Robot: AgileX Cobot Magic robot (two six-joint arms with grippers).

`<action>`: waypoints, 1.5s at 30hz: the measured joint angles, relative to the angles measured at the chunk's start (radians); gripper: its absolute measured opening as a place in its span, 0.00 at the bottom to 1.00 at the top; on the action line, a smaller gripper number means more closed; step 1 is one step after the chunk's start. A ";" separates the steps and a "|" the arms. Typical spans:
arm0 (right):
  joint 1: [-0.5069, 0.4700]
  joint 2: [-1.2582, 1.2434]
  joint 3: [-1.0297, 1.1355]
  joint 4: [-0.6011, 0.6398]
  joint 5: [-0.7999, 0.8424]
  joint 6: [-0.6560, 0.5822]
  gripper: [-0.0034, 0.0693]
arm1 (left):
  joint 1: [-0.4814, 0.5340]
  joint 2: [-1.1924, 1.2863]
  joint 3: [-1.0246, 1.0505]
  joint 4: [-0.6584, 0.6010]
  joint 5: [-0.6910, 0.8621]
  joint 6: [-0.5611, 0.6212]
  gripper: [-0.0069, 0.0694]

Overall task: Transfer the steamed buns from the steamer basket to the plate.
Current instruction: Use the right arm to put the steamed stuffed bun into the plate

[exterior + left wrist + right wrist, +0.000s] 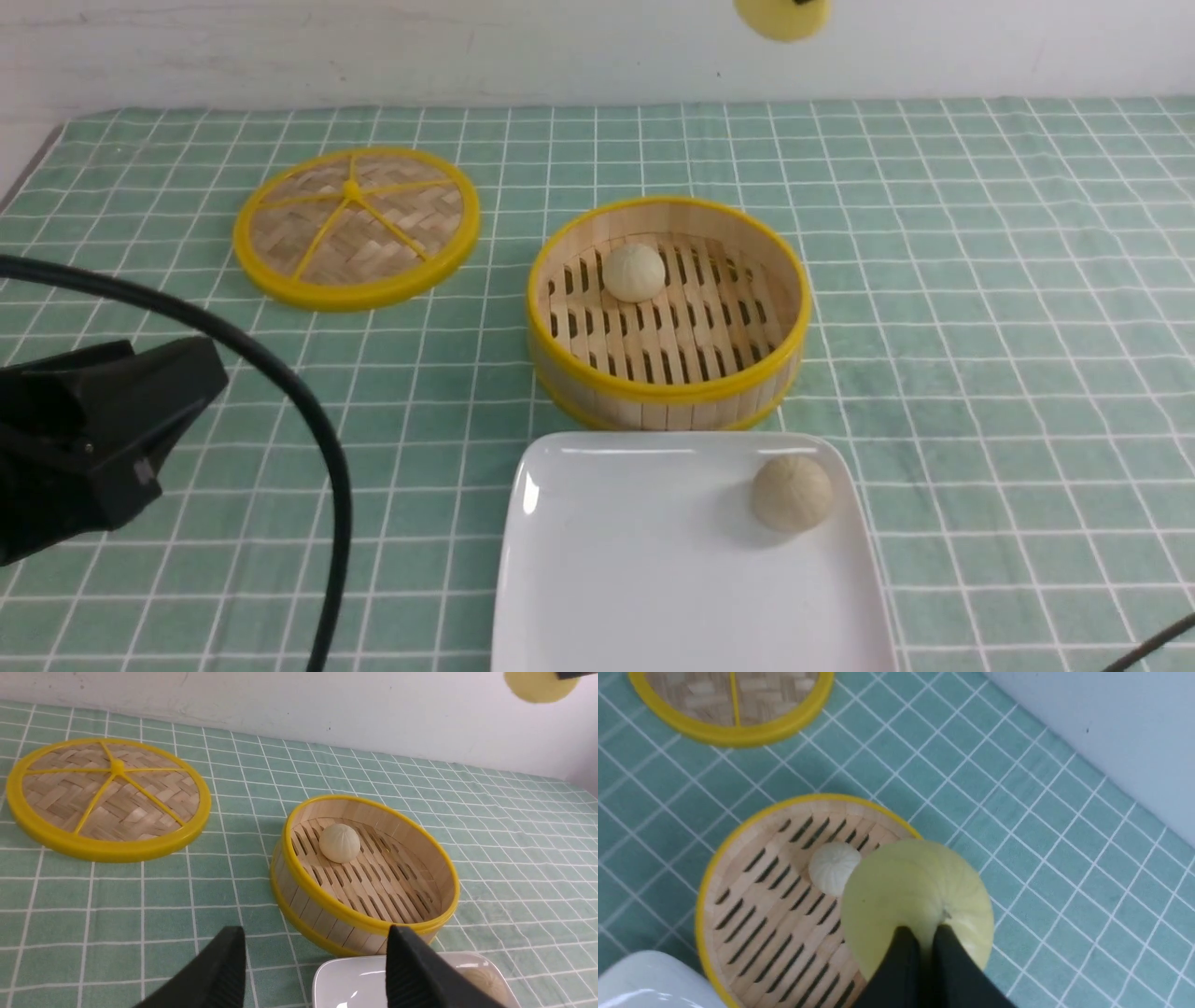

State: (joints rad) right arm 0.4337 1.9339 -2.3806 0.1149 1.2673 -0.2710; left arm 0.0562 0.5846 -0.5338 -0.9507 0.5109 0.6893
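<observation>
One pale steamed bun lies at the back of the steamer basket. Another pale bun rests on the plate, near its far right corner. High over the basket, my right gripper is shut on the light yellow bun; in the front view this bun shows at the top edge. My left gripper hangs open and empty, well above the table at the left, short of the basket and the plate.
The flat woven lid with its yellow rim lies on the green checked cloth to the left of the basket. A black cable curves down the left side. A white wall closes the far edge of the table.
</observation>
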 joint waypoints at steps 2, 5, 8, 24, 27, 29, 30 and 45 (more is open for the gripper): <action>0.000 -0.036 0.000 0.078 0.000 0.014 0.07 | 0.000 0.000 0.000 0.000 -0.006 0.000 0.64; 0.000 -0.081 0.030 0.190 0.000 0.021 0.07 | 0.000 0.000 0.000 0.000 -0.008 0.000 0.64; 0.001 -0.142 0.124 0.270 0.000 0.029 0.07 | 0.000 0.000 0.000 0.000 -0.008 0.000 0.64; 0.001 -0.335 1.079 0.459 -0.087 -0.233 0.08 | 0.000 0.000 0.000 0.000 -0.005 0.000 0.64; 0.001 -0.332 1.147 0.505 -0.192 -0.312 0.08 | 0.000 0.000 0.000 0.000 -0.004 0.000 0.64; 0.001 -0.315 1.168 0.535 -0.266 -0.375 0.08 | 0.000 0.000 0.000 0.000 -0.004 0.000 0.64; 0.001 -0.298 1.173 0.556 -0.305 -0.398 0.08 | 0.000 0.000 0.000 0.000 -0.004 0.000 0.64; 0.001 -0.118 1.177 0.609 -0.487 -0.572 0.08 | 0.000 0.000 0.000 0.000 -0.004 0.000 0.64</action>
State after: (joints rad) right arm 0.4346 1.8158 -1.2040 0.7235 0.7798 -0.8430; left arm 0.0562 0.5846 -0.5338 -0.9507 0.5070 0.6893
